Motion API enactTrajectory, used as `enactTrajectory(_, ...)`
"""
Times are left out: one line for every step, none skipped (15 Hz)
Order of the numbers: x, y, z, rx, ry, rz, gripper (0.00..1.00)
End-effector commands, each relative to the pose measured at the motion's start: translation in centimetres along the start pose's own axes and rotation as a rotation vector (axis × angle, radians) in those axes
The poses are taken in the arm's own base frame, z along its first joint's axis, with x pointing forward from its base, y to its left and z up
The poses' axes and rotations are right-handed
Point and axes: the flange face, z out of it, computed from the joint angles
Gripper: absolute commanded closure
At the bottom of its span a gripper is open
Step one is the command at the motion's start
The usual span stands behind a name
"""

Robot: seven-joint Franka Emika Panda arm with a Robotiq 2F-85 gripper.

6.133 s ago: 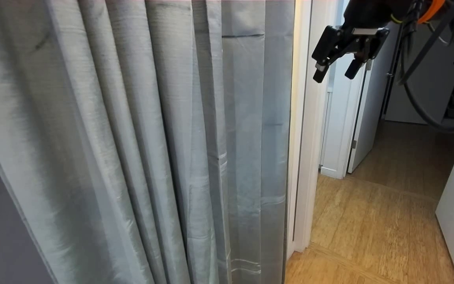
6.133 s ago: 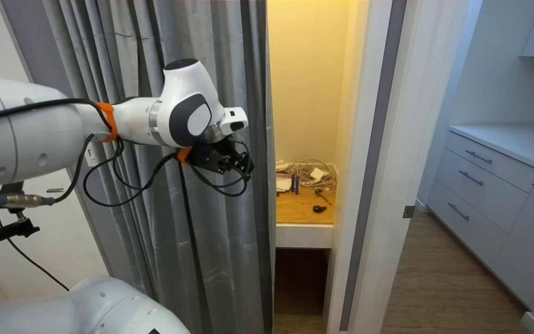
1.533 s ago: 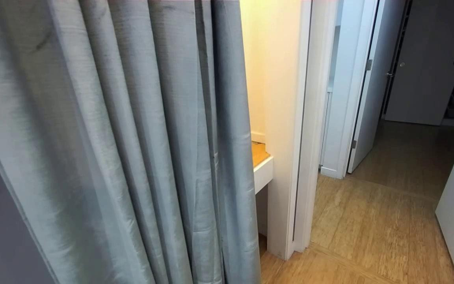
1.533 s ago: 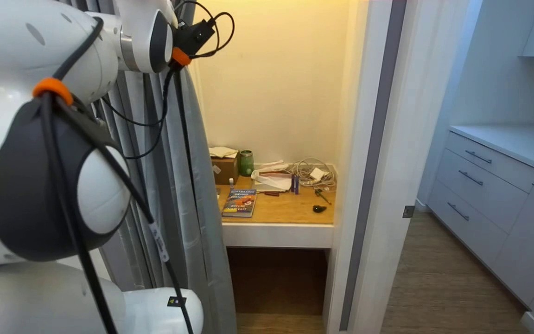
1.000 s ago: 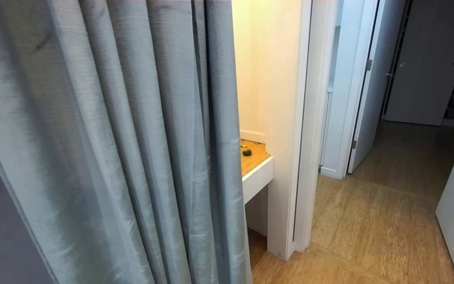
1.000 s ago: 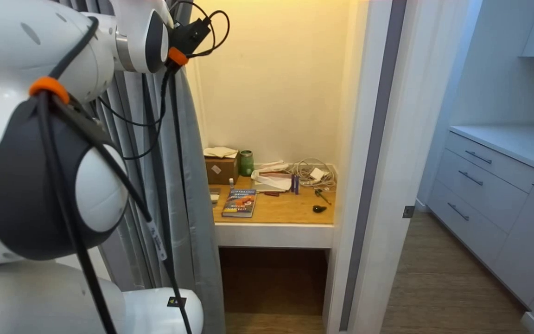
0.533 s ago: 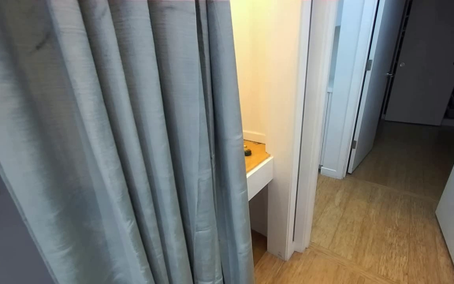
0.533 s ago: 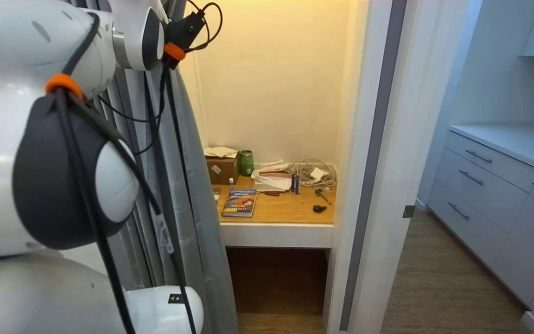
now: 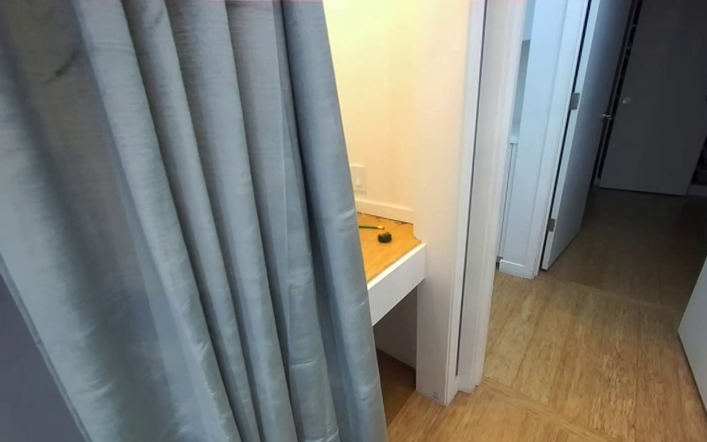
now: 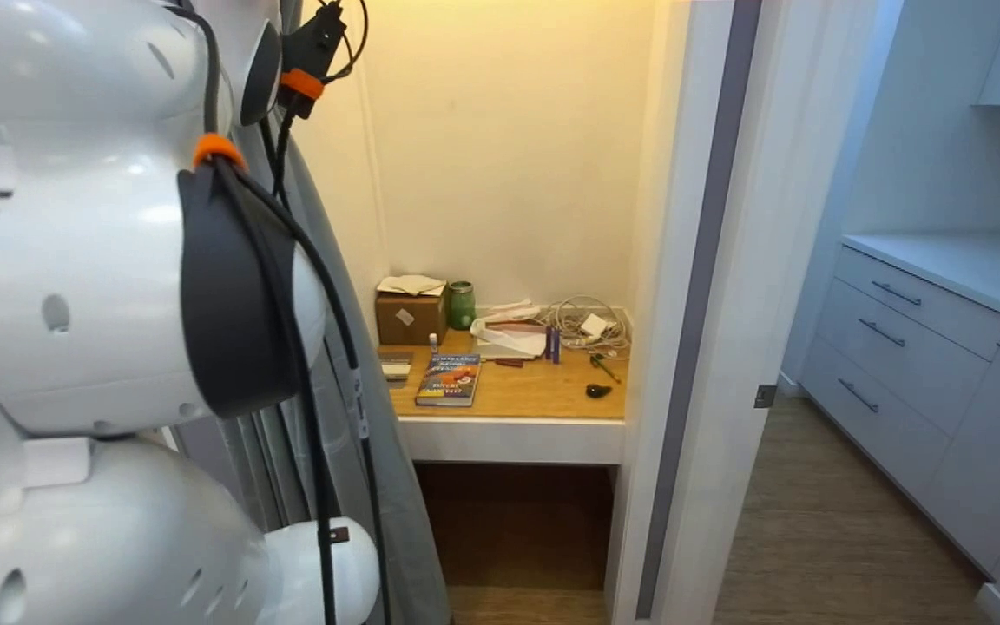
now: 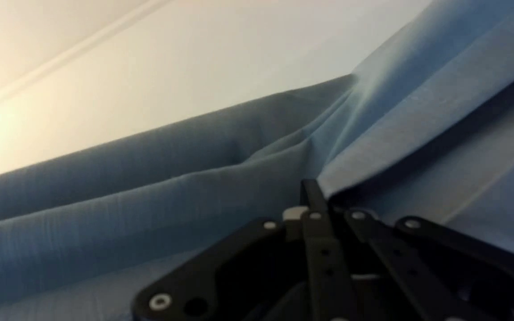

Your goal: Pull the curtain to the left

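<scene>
The grey-blue curtain (image 9: 206, 215) hangs in deep pleats in both exterior views. Its free edge is drawn in toward the left, and the lit alcove beside it is uncovered. In the wrist view, folds of the curtain (image 11: 105, 214) gather to a point at my gripper (image 11: 326, 196). The fingers are shut on a pinch of that fabric, and creases fan out from the fingertips. In an exterior view my arm (image 10: 101, 286) stands in front of the curtain (image 10: 409, 538) and covers much of it. The fingers do not show in either exterior view.
A wooden desk (image 10: 535, 391) in the alcove carries a book (image 10: 450, 380), a cardboard box (image 10: 411, 319), a green jar (image 10: 462, 305) and tangled cables (image 10: 591, 317). A white door frame (image 9: 442, 184) borders the alcove. Black cables (image 10: 300, 347) hang along my arm.
Six seconds ago the gripper was open near the curtain's edge, and the fabric stopped short of the door frame. Since then the edge has moved left with my gripper, uncovering more of the desk, including during the last half second.
</scene>
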Motion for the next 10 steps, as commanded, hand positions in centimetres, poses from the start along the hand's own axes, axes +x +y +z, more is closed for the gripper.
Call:
enactTrajectory(2.9, -0.3, 1.6, 0.07, 0.093, -0.105, 0.97)
enactTrajectory(3.6, -0.3, 1.8, 0.083, 0.11, -0.13, 0.97)
enactTrajectory(4.1, -0.3, 2.0, 0.096, 0.122, -0.155, 0.97)
enactTrajectory(4.6, -0.3, 2.2, 0.105, 0.136, -0.178, 0.97)
enactTrajectory(5.0, -0.2, 2.4, 0.116, 0.144, -0.199, 0.97)
enactTrajectory(5.3, -0.1, 2.6, 0.124, 0.155, -0.215, 0.97)
enactTrajectory(5.5, -0.1, 2.8, 0.133, 0.161, -0.231, 0.97)
enactTrajectory(5.7, 0.0, 3.1, 0.142, 0.162, -0.242, 0.97)
enactTrajectory(5.9, 0.1, 3.4, 0.148, 0.171, -0.253, 0.97)
enactTrajectory(6.0, 0.0, 3.7, 0.157, 0.181, -0.259, 0.97)
